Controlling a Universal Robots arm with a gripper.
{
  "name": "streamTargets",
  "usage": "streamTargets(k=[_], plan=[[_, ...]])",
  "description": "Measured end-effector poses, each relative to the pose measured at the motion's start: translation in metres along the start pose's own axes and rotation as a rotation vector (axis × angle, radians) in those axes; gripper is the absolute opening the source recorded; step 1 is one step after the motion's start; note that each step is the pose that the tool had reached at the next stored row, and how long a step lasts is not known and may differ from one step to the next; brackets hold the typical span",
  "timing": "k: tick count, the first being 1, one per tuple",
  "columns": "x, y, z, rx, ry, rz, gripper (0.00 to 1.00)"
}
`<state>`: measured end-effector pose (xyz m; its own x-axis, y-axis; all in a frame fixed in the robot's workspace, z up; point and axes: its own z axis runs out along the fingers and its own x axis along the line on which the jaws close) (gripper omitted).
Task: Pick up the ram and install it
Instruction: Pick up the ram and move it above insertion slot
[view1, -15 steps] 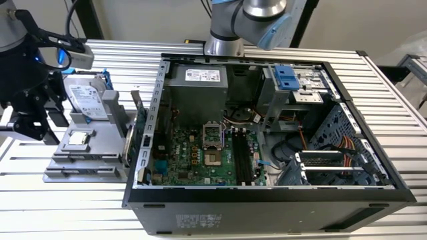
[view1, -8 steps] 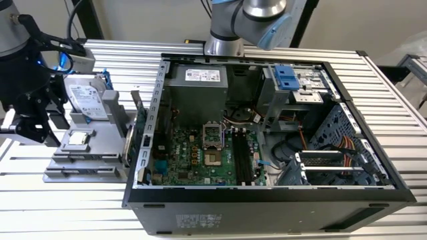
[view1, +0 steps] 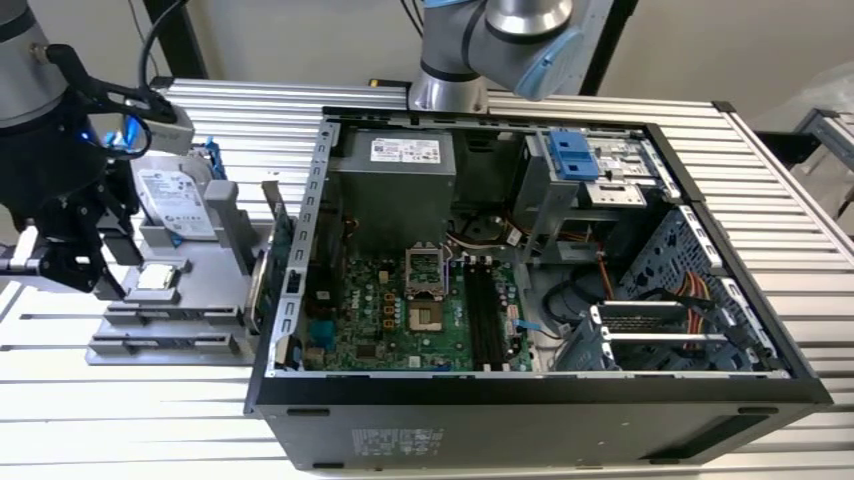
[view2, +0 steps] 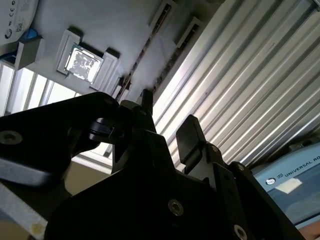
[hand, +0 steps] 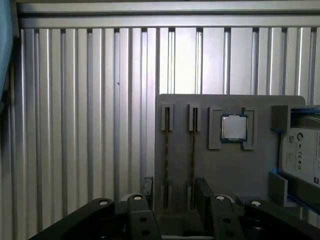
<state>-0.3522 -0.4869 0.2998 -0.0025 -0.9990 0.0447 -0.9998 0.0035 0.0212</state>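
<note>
Two slotted ram sticks (hand: 166, 150) lie below the spread fingers (hand: 204, 192).

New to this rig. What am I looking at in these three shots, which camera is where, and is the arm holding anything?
It is one robot arm working at a ribbed aluminium table. The exterior view comes from a camera off the arm. It shows an open computer case with its motherboard exposed. At that view's left is a grey parts holder, with the arm's gripper over it. The two wrist views come from cameras riding on the arm, looking past the black jaws. In the first wrist view the holder carries a ram stick and a second ram stick, both standing on edge in slots. It also carries a square silver processor chip and a hard drive. The jaws stand open and hold nothing; they are near one end of the ram slots.
</note>
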Motion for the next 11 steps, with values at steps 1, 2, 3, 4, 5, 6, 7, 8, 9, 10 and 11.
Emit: streamTargets(k=[1, 2, 3, 4, 5, 6, 7, 8, 9, 10, 11], plan=[[0.0, 0.0, 0.0011, 0.0001, 0.0002, 0.0, 1.0], [-0.0001, 0.0, 0.0021, 0.0, 0.0004, 0.0, 1.0], [-0.0001, 0.0, 0.0031, 0.0, 0.0004, 0.0, 1.0], [-0.0001, 0.0, 0.0042, 0.0, 0.0005, 0.0, 1.0], [-0.0001, -0.0001, 0.0052, 0.0001, 0.0004, 0.0, 1.0], [-0.0002, -0.0001, 0.0062, 0.0, 0.0005, 0.0, 1.0], [-0.0002, -0.0003, 0.0072, 0.0001, 0.0005, 0.0, 1.0], [-0.0003, -0.0005, 0.0083, 0.0001, 0.0005, 0.0, 1.0], [-0.0003, -0.0008, 0.0092, 0.0001, 0.0005, 0.0, 1.0], [-0.0003, -0.0011, 0.0101, 0.0001, 0.0005, 0.0, 1.0], [-0.0004, -0.0015, 0.0112, 0.0001, 0.0006, 0.0, 1.0]])
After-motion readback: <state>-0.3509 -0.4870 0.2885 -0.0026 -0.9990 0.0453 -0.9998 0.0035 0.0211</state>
